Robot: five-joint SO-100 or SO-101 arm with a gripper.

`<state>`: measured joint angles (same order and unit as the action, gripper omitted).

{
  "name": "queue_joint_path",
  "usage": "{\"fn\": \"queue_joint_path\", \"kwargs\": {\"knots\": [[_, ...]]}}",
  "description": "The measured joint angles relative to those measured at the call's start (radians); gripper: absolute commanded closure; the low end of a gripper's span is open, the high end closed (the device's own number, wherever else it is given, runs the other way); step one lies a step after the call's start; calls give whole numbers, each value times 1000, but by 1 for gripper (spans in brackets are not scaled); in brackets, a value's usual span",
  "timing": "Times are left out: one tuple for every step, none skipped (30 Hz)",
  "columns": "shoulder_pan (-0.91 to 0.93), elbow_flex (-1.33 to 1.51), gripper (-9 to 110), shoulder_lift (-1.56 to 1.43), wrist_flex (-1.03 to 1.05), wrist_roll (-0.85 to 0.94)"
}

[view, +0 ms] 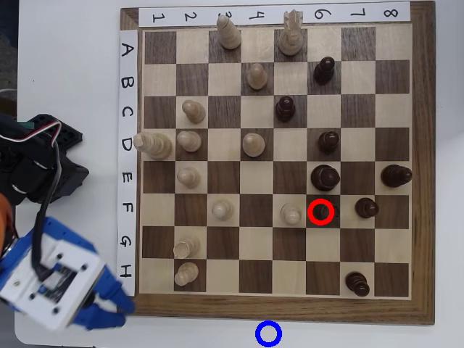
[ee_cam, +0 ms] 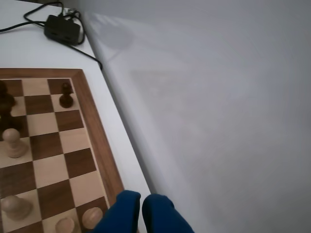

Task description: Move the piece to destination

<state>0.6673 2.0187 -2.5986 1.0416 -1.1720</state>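
Note:
In the overhead view a small dark pawn [view: 321, 211] stands on a dark square in row F, ringed by a red circle outline and hard to make out against the square. The blue circle outline [view: 268, 333] lies on the white table just below the board's lower edge. My blue gripper [view: 125, 304] hovers at the board's lower-left corner, far from both, with its fingers together and holding nothing. In the wrist view the gripper [ee_cam: 141, 203] shows at the bottom edge with only a thin gap between the fingers. The ringed pawn and the blue circle's spot are in the wrist view.
The wooden chessboard [view: 406, 308] holds several cream and dark pieces. A dark pawn [view: 357, 283] stands near the lower-right corner and also shows in the wrist view [ee_cam: 66, 95]. Cream pawns [view: 185, 273] stand close to my gripper. A black adapter [ee_cam: 62, 28] with cables lies beyond the board.

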Motion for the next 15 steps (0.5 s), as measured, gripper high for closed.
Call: {"fn": "queue_joint_path", "kwargs": {"knots": [[-17,-12,101,12,14,0],[-34,-25,101,25,26,-2],[-49,-34,101,37,32,-3],[-64,-40,101,49,37,-8],[-81,-48,101,61,37,-14],[-98,-52,101,75,37,-20],[-117,-58,101,89,37,-28],[-133,-64,101,104,37,-37],[-150,-69,101,120,35,-51],[-166,-72,100,135,31,-61],[-181,-74,99,152,21,-71],[-193,-77,99,169,14,-81],[-210,-81,98,186,8,-95],[-225,-86,97,204,-2,-109],[-242,-91,97,222,-12,-124]]}}
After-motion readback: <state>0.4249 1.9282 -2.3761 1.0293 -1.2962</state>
